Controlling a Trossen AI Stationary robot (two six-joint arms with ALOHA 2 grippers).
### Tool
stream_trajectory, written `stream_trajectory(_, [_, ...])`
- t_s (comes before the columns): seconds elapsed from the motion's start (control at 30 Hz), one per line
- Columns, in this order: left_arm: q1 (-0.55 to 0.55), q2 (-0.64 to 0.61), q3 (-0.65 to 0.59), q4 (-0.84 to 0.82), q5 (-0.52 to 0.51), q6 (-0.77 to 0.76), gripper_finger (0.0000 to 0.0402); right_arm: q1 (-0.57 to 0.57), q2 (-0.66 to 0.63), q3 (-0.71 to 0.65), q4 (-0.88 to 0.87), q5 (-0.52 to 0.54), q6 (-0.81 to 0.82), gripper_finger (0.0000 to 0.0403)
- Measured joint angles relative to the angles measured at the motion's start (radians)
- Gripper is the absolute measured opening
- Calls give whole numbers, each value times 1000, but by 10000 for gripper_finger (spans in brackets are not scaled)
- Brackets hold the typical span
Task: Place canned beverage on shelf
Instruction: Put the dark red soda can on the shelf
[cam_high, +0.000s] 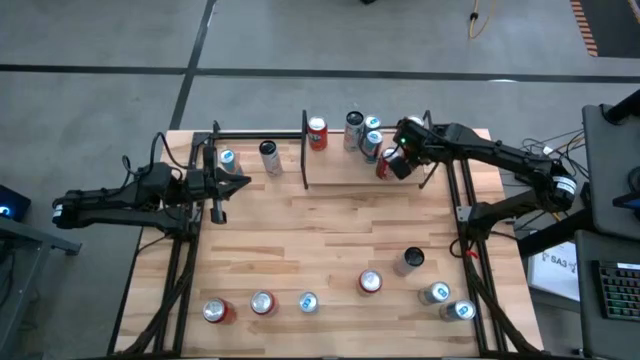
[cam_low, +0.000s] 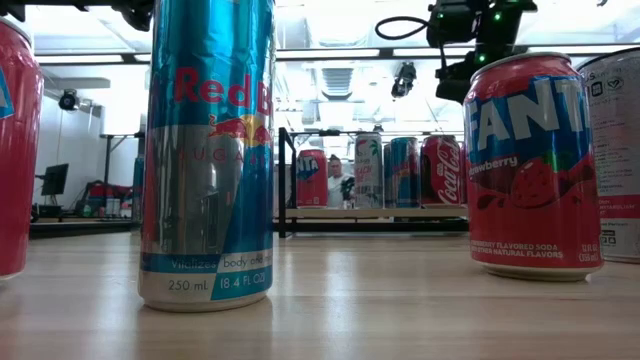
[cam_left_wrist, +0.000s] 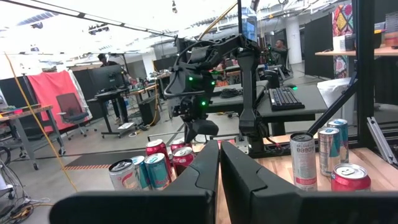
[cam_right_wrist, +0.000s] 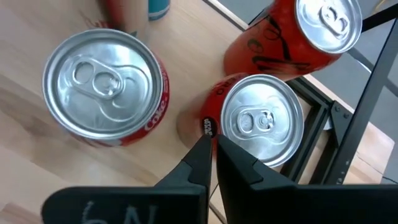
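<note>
Above shelf (cam_high: 345, 170), right gripper (cam_right_wrist: 214, 144): fingers together, empty, over red cans (cam_right_wrist: 261, 121); left gripper (cam_high: 232, 183) closed, idle beside shelf.

The left arm reaches in level from nine o'clock, its tool (cam_high: 228, 184) pointing toward three with both fingers (cam_left_wrist: 208, 168) pressed together. The right arm stretches from three o'clock toward eleven, wrist bent downward, its tool (cam_high: 393, 165) empty, fingers (cam_right_wrist: 200, 158) closed.
</note>
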Motion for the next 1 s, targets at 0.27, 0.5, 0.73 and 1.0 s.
stream_trajectory(0.27, [0,0,0,0,0,0,0,-26,0,0,34,-1,-34,12])
stream_trajectory(0.5, [0,0,0,-3,0,0,0,-19,-10,39,-31,-50,-9,12])
stream_trajectory(0.73, [0,0,0,-3,0,7,0,-20,-10,63,-161,-88,19,12])
stream_trajectory(1.0, [0,0,0,-3,0,8,0,-20,-10,27,-178,-80,33,12])
